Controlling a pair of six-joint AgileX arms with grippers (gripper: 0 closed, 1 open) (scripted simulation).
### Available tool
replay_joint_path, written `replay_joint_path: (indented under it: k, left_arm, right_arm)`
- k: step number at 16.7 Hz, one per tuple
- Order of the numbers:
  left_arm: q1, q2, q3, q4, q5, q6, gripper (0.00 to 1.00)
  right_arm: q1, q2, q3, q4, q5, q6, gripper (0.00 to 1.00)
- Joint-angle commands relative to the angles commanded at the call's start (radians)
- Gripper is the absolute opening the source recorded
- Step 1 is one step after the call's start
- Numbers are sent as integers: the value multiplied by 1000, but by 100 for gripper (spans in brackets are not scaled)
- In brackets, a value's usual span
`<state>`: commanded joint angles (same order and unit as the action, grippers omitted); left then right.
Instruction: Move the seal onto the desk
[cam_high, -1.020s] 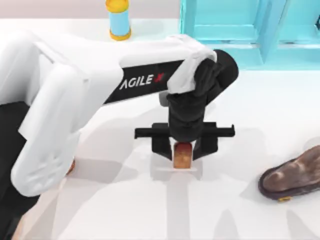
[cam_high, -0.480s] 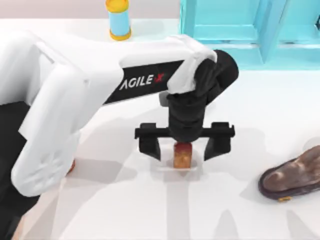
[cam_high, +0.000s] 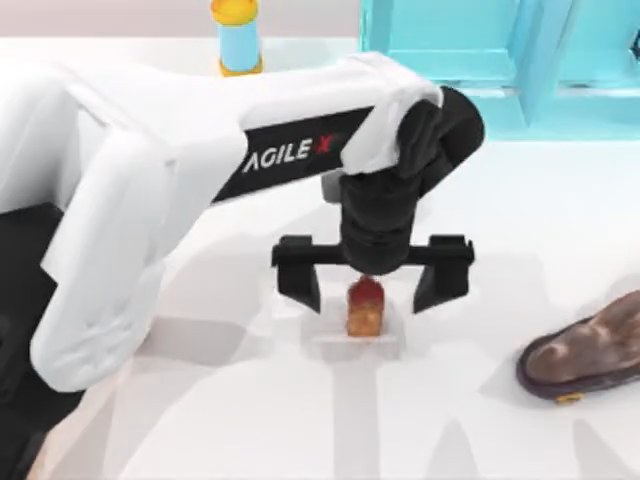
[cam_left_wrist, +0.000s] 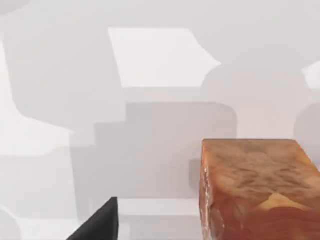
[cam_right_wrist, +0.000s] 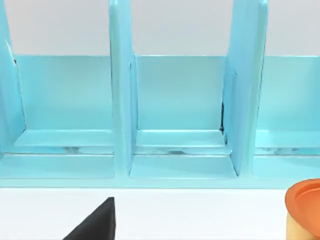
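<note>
The seal (cam_high: 365, 308), a small orange-tan block with a rounded red top, stands upright on the white desk (cam_high: 250, 400) near the middle. My left gripper (cam_high: 370, 283) hangs directly over it, open, with one black finger on each side and neither touching the block. In the left wrist view the seal's grained body (cam_left_wrist: 257, 192) is close by on the desk (cam_left_wrist: 160, 60), and one dark fingertip (cam_left_wrist: 100, 225) shows apart from it. Of my right arm, a dark fingertip (cam_right_wrist: 95, 222) shows in its wrist view, facing the shelf.
A turquoise shelf unit (cam_high: 500, 60) stands at the back right, its compartments (cam_right_wrist: 180, 125) seen from the right wrist. A yellow-capped bottle (cam_high: 238, 40) stands at the back. A dark brown glossy lumpy object (cam_high: 585, 350) lies at the right. An orange-topped round object (cam_right_wrist: 305, 207) sits before the shelf.
The left gripper's fingers, shut on the seal a second ago, have spread wide and let it go. The gripper has risen slightly; the seal stays standing on the desk.
</note>
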<state>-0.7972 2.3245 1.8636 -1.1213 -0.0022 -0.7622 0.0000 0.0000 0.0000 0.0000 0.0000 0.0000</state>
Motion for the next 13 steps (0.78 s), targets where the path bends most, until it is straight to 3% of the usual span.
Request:
replay_joint_path:
  k: [9, 13]
  left_arm:
    - [3, 12, 498, -473, 3, -9, 100]
    - [1, 10, 574, -549, 6, -4, 100]
  right_arm:
    - [0, 0, 0, 0, 0, 0, 100]
    - [0, 0, 0, 0, 0, 0, 100]
